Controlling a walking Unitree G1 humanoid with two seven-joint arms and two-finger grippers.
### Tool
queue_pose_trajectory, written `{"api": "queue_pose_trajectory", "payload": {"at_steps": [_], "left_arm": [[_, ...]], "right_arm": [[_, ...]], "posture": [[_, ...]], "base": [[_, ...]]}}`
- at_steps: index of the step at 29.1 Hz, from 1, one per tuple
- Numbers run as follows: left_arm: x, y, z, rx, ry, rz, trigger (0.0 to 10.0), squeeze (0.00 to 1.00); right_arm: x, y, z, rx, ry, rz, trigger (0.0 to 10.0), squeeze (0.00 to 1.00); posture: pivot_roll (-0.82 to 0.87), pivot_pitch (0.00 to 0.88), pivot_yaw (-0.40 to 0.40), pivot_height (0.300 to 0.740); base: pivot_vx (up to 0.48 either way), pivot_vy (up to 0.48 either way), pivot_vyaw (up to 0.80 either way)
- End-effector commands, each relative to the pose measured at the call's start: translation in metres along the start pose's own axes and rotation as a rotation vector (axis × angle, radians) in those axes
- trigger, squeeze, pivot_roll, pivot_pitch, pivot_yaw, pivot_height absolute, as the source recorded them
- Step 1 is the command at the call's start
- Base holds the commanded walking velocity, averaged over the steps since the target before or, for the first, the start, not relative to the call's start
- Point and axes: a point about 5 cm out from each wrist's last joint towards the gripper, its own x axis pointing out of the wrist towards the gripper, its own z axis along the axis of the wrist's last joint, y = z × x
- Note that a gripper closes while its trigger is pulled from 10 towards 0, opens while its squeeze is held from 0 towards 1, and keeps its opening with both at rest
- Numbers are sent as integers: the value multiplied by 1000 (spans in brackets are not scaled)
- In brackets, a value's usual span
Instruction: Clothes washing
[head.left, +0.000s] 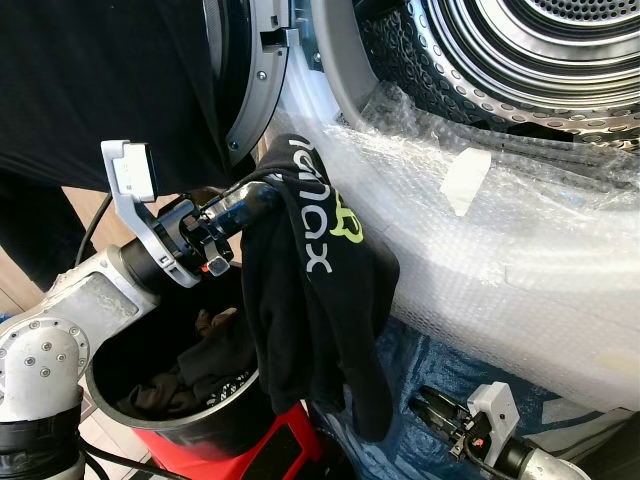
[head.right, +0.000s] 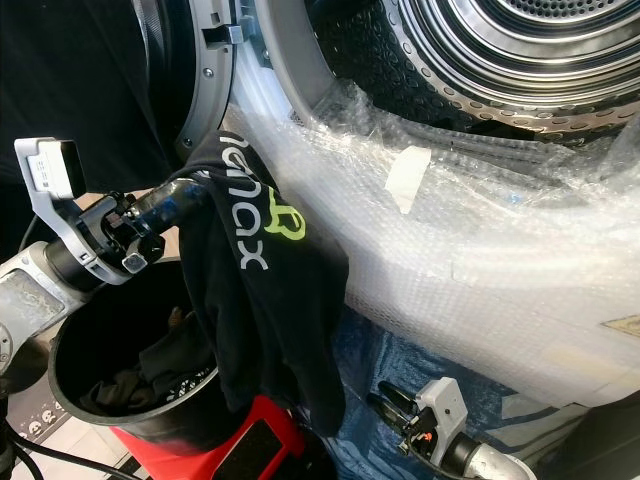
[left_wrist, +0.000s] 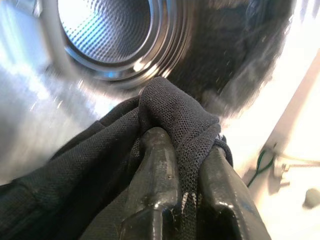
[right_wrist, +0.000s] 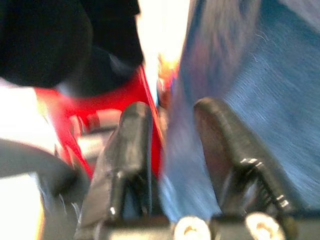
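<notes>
A black garment (head.left: 310, 290) with white lettering and a green mark hangs from my left gripper (head.left: 268, 190), which is shut on its top fold (left_wrist: 175, 115). The gripper holds it above a black bucket (head.left: 160, 410) and just below the washing machine's open drum (head.left: 520, 50). More dark clothes (head.left: 190, 375) lie in the bucket. My right gripper (head.left: 425, 402) is low at the bottom right, fingers (right_wrist: 127, 145) apart with nothing between them, next to blue fabric (right_wrist: 260, 90).
Bubble wrap (head.left: 500, 230) covers the machine's front below the drum, with a white tape patch (head.left: 465, 180). The open door (head.left: 245, 70) stands at the left. A red stand (head.left: 280, 450) sits under the bucket. A dark-clothed person (head.left: 90, 80) is at the upper left.
</notes>
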Motion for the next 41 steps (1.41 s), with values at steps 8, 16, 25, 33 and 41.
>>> {"api": "queue_pose_trajectory", "payload": {"at_steps": [8, 16, 25, 33, 41], "left_arm": [[1, 4, -20, 43, 122, 23, 0, 0], [2, 7, -49, 26, 239, 17, 0, 0], [0, 13, -77, 34, 367, 36, 0, 0], [3, 11, -95, -3, 388, 14, 0, 0], [10, 3, -108, -49, 386, -30, 0, 0]], "right_arm": [[-4, -6, 33, -1, -198, -31, 10000, 0], [-6, 6, 46, 35, -255, 79, 10000, 1000], [-13, 23, 35, 48, -141, 198, 10000, 1000], [3, 32, 49, 67, -209, 224, 10000, 1000], [11, 43, 52, 65, -191, 254, 10000, 1000]], "posture": [[151, 136, 80, 740], [155, 134, 80, 740], [146, 139, 81, 740], [145, 141, 83, 740], [148, 145, 77, 740]], "base": [[0, 0, 0], [0, 0, 0], [0, 0, 0], [0, 0, 0], [0, 0, 0]]}}
